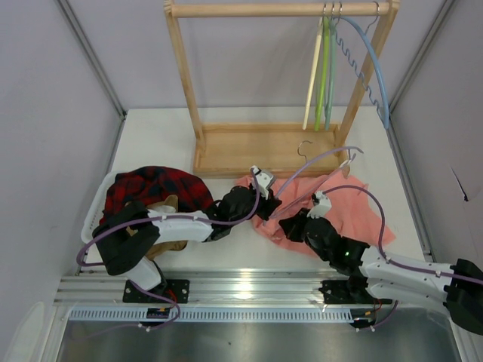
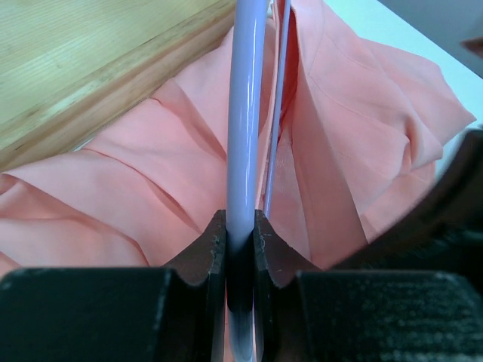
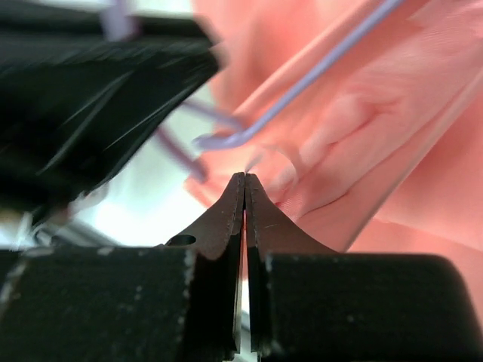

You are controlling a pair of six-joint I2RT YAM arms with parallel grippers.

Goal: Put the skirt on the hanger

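Note:
The salmon-pink skirt (image 1: 355, 207) lies crumpled on the table in front of the wooden rack. The lilac hanger (image 1: 313, 161) arches over the skirt's far edge, its silver hook (image 1: 304, 146) by the rack base. My left gripper (image 1: 266, 202) is shut on the hanger's bar (image 2: 245, 113), just above the pleated skirt (image 2: 151, 188). My right gripper (image 1: 293, 225) is at the skirt's near left edge. Its jaws (image 3: 244, 179) are pressed together with nothing between them, and the hanger's thin wire (image 3: 317, 68) runs just beyond.
The wooden rack's base (image 1: 226, 147) stands just behind the skirt. Cream (image 1: 312, 75), green (image 1: 324, 72) and light blue (image 1: 373, 64) hangers hang from its rail. A white basket (image 1: 92, 215) at the left holds a red-and-black plaid garment (image 1: 155, 185) and a tan one (image 1: 167, 205).

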